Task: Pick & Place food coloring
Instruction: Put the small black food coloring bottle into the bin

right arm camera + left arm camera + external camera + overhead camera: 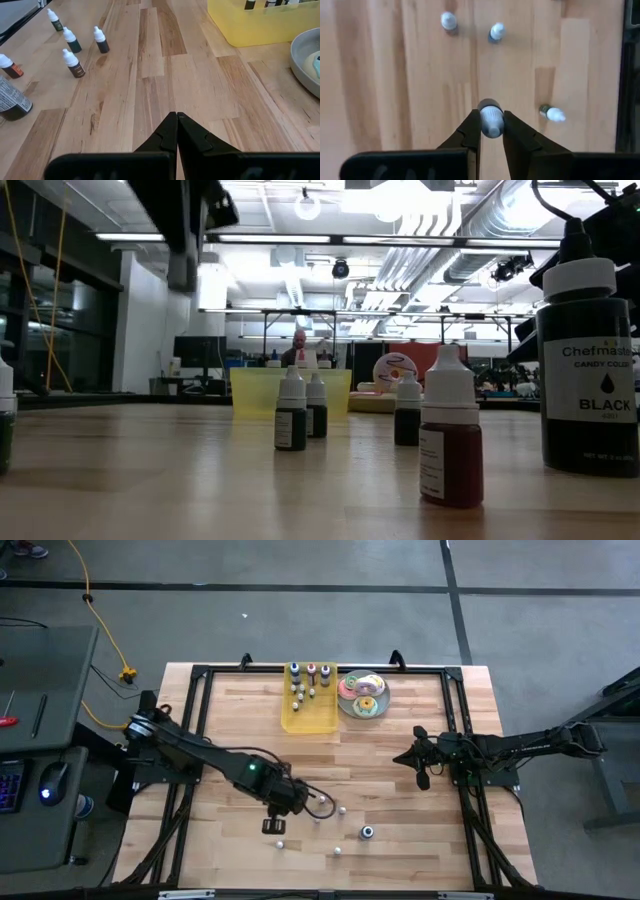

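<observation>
Left gripper [491, 125] is down over the near part of the table [400, 800], and its two dark fingers [468, 131] are pinched on either side of a small food coloring bottle [490, 117], white cap showing between the tips — that one is held. From above, this gripper [290, 802] sits at the end of the left arm, which stretches in from the left edge toward the table's middle front. Loose bottles stand close around it: two more [448, 21] [496, 31] upright farther along the boards, and one [552, 113] standing upright just beside the grip. In the level view, several bottles stand on the wood, among them a red one [450, 435] close to the camera and a larger bottle labelled black [590, 360] at the right. Over on the far side, the yellow tray [310, 710] already holds a handful of bottles [305, 685], and the plate of doughnuts [362, 695] sits just beside it to the right. Right gripper [176, 131] waits near the right edge of the table, fingers pressed together with nothing between them, well apart from the cluster of bottles [75, 47].
</observation>
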